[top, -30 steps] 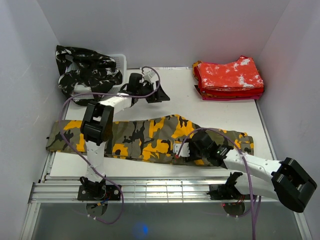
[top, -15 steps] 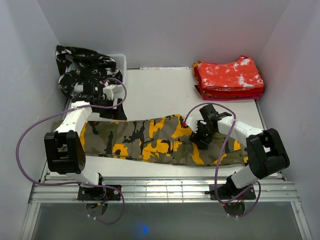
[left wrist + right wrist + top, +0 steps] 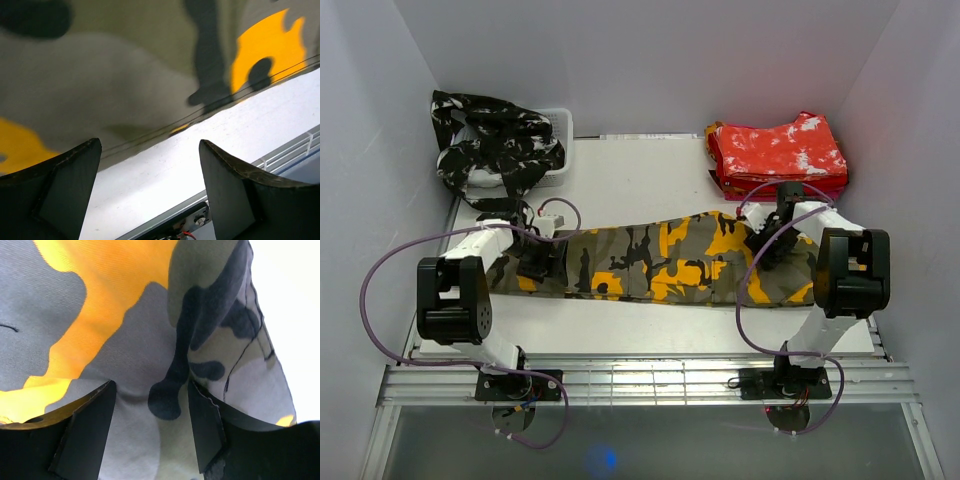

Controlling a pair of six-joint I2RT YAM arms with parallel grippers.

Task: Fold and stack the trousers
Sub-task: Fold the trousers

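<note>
The olive trousers (image 3: 650,262) with orange-yellow and black patches lie stretched flat across the table, left to right. My left gripper (image 3: 535,262) is low over their left end. In the left wrist view (image 3: 150,170) its jaws are open, with the cloth's (image 3: 125,75) near edge and bare white table between the fingers. My right gripper (image 3: 767,243) is down on the trousers' right end. In the right wrist view (image 3: 150,410) its jaws stand apart with the cloth (image 3: 125,340) lying between the fingers (image 3: 85,435).
A folded stack of red-and-white trousers (image 3: 778,155) sits at the back right. Black-and-white trousers (image 3: 495,145) hang over a white bin (image 3: 560,125) at the back left. White walls enclose the table (image 3: 640,185). A metal rail (image 3: 640,380) runs along the near edge.
Both arms have swung outward to the ends of the trousers. The left gripper came down from near the bin, and the right moved right. The trousers now lie shorter and shifted toward the back right.
</note>
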